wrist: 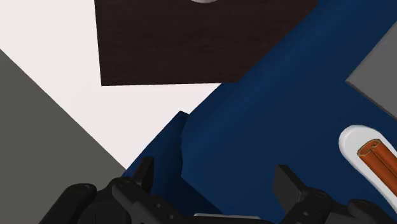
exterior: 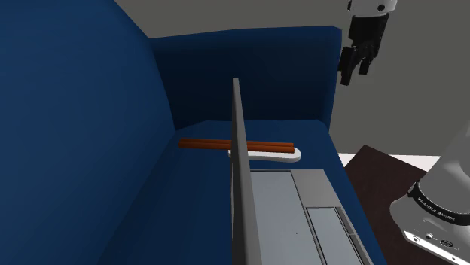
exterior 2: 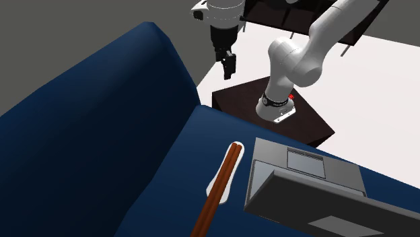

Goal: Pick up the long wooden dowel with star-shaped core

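While the gripper (exterior: 355,74) is hanging high above the sofa's (exterior: 90,135) arm in the shoulder view, the dowel (exterior: 203,143) is lying on the seat, one end on a white dish (exterior: 292,156), just behind the laptop (exterior: 286,203) screen. Across in the second exterior view, it is running alongside the laptop. Down the wrist view, the fingers are standing spread and empty. I would be lowering toward the dowel's bare stretch, turning the fingers crosswise and keeping clear of the screen.
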You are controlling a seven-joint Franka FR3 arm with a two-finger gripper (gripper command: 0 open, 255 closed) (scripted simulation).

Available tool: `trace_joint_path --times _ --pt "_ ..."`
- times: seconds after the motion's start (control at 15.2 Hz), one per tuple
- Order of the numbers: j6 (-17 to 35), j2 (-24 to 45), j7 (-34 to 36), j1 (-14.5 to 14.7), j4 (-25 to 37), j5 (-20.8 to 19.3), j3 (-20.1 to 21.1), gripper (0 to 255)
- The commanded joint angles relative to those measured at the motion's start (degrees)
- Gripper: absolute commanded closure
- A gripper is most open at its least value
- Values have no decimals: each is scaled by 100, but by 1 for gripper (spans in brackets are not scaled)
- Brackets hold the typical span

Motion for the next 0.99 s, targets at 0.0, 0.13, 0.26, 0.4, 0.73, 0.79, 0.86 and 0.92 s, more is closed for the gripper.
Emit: trace_joint_path --times 0.0,0.13,0.26,0.4,0.73,0.79,0.86,0.92 --pt "0 0 0 0 0 0 0 0" --pt "275 329 -115 154 81 88 78 0" --pt "534 659 -234 303 180 172 160 0" --pt "776 989 -354 448 297 249 244 0" --pt "1307 1804 -657 787 660 415 473 0" --pt "1400 1963 -717 850 743 442 522 0" --pt "1489 2122 -777 912 829 467 572 0" --pt "1574 2279 -836 972 918 490 624 0"
